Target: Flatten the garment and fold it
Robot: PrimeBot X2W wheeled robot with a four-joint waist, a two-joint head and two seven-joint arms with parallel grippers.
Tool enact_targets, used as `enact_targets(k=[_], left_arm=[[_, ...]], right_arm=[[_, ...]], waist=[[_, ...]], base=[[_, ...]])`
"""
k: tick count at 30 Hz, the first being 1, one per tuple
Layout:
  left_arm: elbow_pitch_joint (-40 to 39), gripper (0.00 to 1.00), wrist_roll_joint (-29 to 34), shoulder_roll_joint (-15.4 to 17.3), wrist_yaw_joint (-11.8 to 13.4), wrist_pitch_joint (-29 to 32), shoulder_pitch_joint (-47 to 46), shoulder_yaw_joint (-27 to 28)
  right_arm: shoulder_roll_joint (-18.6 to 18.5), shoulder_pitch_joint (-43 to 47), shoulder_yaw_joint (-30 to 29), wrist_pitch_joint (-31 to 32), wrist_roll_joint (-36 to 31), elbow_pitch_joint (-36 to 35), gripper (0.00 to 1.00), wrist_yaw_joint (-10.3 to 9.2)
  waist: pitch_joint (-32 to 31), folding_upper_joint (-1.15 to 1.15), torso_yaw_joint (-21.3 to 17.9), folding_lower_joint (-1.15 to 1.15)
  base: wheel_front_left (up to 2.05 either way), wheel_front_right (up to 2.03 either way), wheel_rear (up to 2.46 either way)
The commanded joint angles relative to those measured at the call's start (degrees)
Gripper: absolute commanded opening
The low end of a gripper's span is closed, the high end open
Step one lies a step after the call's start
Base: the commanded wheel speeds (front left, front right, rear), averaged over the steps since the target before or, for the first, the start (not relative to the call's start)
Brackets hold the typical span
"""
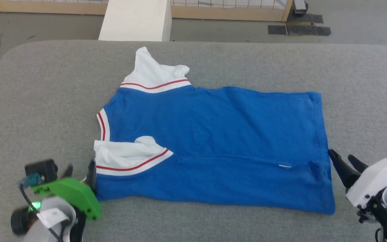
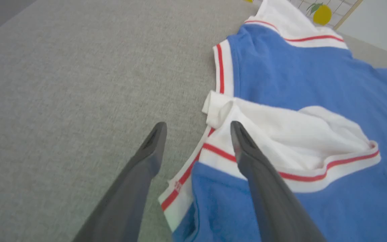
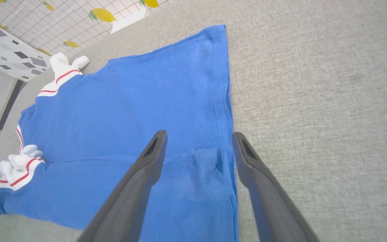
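While the garment lies on grey fabric, grey floor shows beyond.

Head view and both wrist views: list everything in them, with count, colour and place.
shirt: 1, blue with white sleeves and red-and-white trim, spread mid-table, collar toward the robot's left, near sleeve turned in onto the body
table: 1, grey fabric, under the shirt
block: 1, white, beyond the table's far edge
rail: 1, light wood, on the floor behind the block
tape: several patches, black, on the floor at far right
left end effector: 1, dark fingers, open, at the near sleeve
right end effector: 1, dark fingers, open, astride the hem edge
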Motion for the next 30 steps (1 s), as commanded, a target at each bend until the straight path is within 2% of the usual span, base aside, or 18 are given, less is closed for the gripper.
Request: enact_targets(k=[1,7,11,12,13,14,18,22,30], left_arm=[[-1.2,1.0,-0.8,0.9,1.3,2.8,2.2,-0.2],[-6.5,1.0,-2.1,2.5,6.9,14.5,6.4,-1.5],[-6.4,1.0,-2.7,2.5,8.1,19.2,6.2,-2.8],[-6.0,0.96,-2.9,2.5,8.1,20.3,6.1,-3.2],[-5.6,0.29,-3.2,2.6,8.0,21.3,6.0,-3.5],[-5.7,0.0,-3.5,2.5,7.9,21.4,5.9,-3.4],[-7.2,0.0,-4.6,2.5,7.4,20.7,6.0,-2.4],[-12.0,0.0,-4.0,3.5,8.0,19.0,7.2,-1.3],[-19.4,0.0,-3.2,4.8,9.8,19.7,9.2,-1.2]], right_arm=[[0.3,1.2,-0.4,-0.1,0.2,-1.3,1.0,-0.08],[0.6,3.3,-1.7,1.0,0.0,-4.3,1.0,-0.08],[0.7,3.5,-1.4,1.2,0.1,-4.9,1.0,-0.08],[0.7,3.5,-1.2,1.3,0.3,-4.8,1.0,-0.08],[0.7,3.5,-0.9,1.3,0.2,-4.8,1.0,-0.08],[0.7,3.6,-0.6,1.4,-0.2,-5.0,1.0,-0.08],[0.6,5.1,1.6,3.0,-5.5,-6.8,1.0,-0.08],[0.3,7.4,4.1,8.0,-12.2,-7.5,1.0,-0.08],[0.4,4.5,7.2,10.7,-21.7,-1.6,1.0,-0.08]], waist=[[-0.5,0.0,0.1,0.0],[-0.3,0.0,-0.4,0.0],[0.3,0.0,-0.8,0.0],[0.3,0.0,-1.0,0.0],[0.4,0.0,-1.1,0.0],[0.5,0.0,-1.3,0.0],[0.5,0.0,-1.4,0.0],[0.5,0.0,-1.3,0.0],[1.9,0.0,-0.1,0.0]], base=[[0.0,0.0,0.0],[0.0,0.0,0.0],[0.0,0.0,0.0],[0.0,0.0,0.0],[0.0,0.0,0.0],[0.0,0.0,0.0],[0.0,0.0,0.0],[0.0,0.0,0.0],[0.0,0.0,0.0]])
